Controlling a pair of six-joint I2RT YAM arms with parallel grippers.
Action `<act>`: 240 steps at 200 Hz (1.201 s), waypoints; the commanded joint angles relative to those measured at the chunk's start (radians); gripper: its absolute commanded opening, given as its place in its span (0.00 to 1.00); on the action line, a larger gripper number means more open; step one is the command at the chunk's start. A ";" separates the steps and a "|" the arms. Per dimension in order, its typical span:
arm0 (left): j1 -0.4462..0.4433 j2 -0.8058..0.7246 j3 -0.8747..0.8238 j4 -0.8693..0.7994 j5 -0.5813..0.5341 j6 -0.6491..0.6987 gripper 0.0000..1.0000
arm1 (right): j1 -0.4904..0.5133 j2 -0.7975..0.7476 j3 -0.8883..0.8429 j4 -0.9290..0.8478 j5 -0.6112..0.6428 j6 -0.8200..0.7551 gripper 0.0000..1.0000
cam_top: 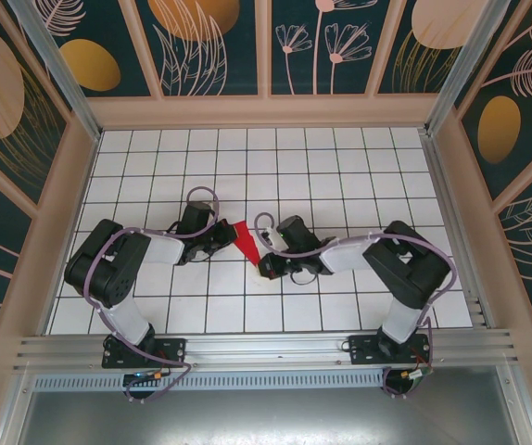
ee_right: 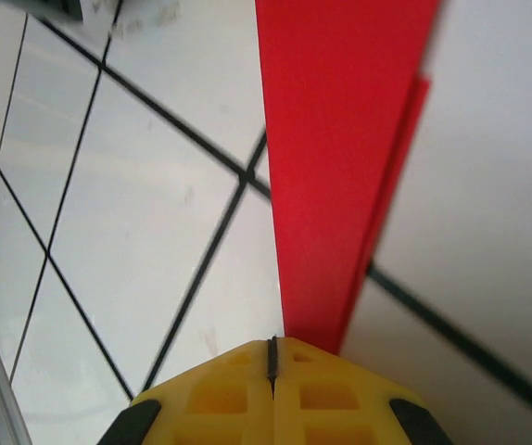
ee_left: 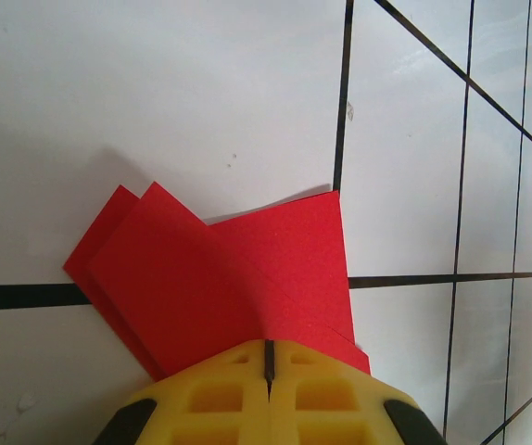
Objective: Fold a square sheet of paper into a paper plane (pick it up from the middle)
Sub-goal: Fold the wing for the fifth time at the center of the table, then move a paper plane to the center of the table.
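Observation:
The red paper plane point(cam_top: 244, 239) lies folded to a slim dart on the white grid table point(cam_top: 340, 176), wide end far, point near. My left gripper point(cam_top: 232, 234) is shut, its tips on the wide end. In the left wrist view the layers of the paper plane point(ee_left: 229, 278) fan out ahead of the left gripper point(ee_left: 268, 345) and run under both yellow fingers. My right gripper point(cam_top: 262, 262) is shut at the point. In the right wrist view the paper plane point(ee_right: 340, 139) narrows toward the right gripper point(ee_right: 272, 341) and passes under its right finger. I cannot tell whether either gripper pinches the paper.
Dark patterned walls point(cam_top: 81, 185) ring the tiled table on three sides, and an aluminium rail point(cam_top: 266, 348) runs along the near edge by the arm bases. Bare tiles stretch behind and to both sides of the grippers.

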State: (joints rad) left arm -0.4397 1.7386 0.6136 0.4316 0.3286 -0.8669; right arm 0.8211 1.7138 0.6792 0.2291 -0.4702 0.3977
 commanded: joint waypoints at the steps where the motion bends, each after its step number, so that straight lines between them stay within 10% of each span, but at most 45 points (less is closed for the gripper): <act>1: -0.007 0.086 -0.017 -0.107 -0.096 0.002 0.00 | 0.009 -0.052 -0.082 -0.109 -0.004 -0.022 0.00; 53: -0.008 0.026 0.049 -0.142 -0.058 0.019 0.00 | -0.007 -0.177 -0.050 -0.111 0.101 0.019 0.00; 77: -0.009 -0.070 0.112 -0.218 -0.065 0.008 0.20 | -0.045 -0.240 -0.018 -0.084 0.191 0.092 0.00; 106: -0.020 -0.158 0.168 -0.337 -0.097 -0.027 0.42 | -0.097 -0.293 -0.033 -0.026 0.239 0.152 0.33; 173: -0.134 -0.198 0.307 -0.717 -0.357 -0.073 0.82 | -0.218 -0.276 -0.058 -0.022 0.295 0.153 0.66; 240: -0.304 0.125 0.629 -1.013 -0.589 -0.090 0.83 | -0.303 -0.274 -0.110 -0.006 0.288 0.183 0.78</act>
State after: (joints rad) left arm -0.7128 1.7519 1.1362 -0.3920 -0.1390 -0.9562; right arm 0.5491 1.4353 0.5869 0.2001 -0.1886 0.5648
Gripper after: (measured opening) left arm 0.845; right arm 0.784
